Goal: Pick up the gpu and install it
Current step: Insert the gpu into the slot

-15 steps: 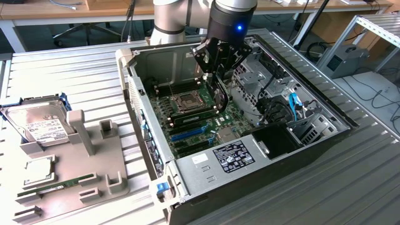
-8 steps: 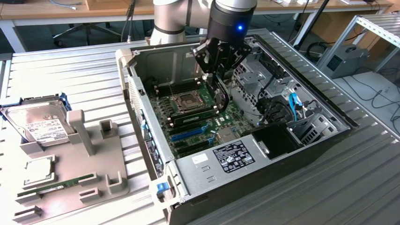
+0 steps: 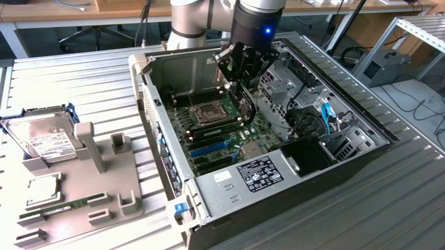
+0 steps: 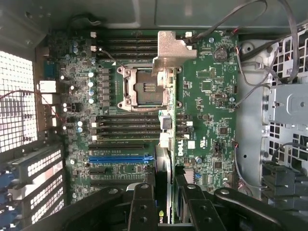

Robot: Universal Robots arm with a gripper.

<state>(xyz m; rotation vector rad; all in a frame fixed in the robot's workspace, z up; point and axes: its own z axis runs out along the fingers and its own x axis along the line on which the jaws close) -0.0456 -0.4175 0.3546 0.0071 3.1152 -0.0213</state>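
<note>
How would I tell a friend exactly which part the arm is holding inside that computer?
Find the open computer case, with the green motherboard lying inside. Over that board is the black end effector, and the gpu is the thin dark card clamped edge-on between its fingers. Unlike the parts fixed flat on the board, it stands on edge and ends in a bent silver bracket.

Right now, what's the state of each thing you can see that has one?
gpu: clamped in the gripper, hanging on edge over the motherboard, not seated in a slot.
gripper: shut on the gpu, inside the case.
computer case: lying on its side, side panel off.
blue expansion slot: empty.
hard drive: parked in the tray at the exterior view's left.
memory stick: standing on edge in that tray's holders.
</note>
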